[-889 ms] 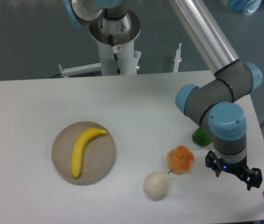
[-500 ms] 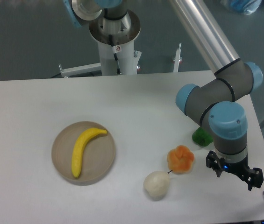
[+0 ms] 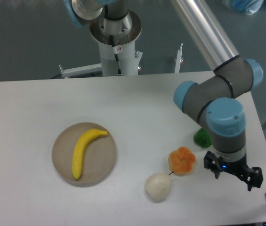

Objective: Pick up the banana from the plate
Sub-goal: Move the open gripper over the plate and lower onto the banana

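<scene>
The yellow banana (image 3: 84,149) lies curved across the beige plate (image 3: 104,165) on the left half of the table, its stem end pointing to the upper right. My gripper (image 3: 233,175) hangs far to the right, near the table's front right corner. Its black fingers (image 3: 212,167) are spread apart with nothing between them. It is well clear of the plate and banana.
An orange round fruit (image 3: 182,160) and a cream-white round fruit (image 3: 157,186) sit just left of the gripper. A green object (image 3: 202,138) lies partly hidden behind the arm's wrist. The robot's base column (image 3: 117,42) stands behind the table's back edge.
The arm's wrist and gripper have shifted slightly to the left, toward the orange fruit. The banana and plate have not moved.
</scene>
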You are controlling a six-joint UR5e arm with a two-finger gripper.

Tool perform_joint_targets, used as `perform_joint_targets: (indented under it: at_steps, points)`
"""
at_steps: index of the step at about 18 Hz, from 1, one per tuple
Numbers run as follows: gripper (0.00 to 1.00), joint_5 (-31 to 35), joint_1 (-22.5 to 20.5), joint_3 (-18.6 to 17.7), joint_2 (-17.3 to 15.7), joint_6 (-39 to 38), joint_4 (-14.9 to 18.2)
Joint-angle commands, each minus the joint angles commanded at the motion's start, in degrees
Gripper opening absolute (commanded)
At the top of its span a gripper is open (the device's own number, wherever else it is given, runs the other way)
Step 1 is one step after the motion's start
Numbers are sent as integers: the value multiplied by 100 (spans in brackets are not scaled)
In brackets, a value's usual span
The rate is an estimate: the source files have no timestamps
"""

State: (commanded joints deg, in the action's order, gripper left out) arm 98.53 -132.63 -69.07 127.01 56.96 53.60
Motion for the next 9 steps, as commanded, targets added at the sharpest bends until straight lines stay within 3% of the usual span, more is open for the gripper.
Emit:
perform_joint_targets:
  at_steps: [3,7,9]
  points:
    - [100,-53,96,-387,-448,-333,412]
    - [100,-315,210,-923,-1115,-641,1405]
    - [100,-710,334,-1300,-1450,-992,1556]
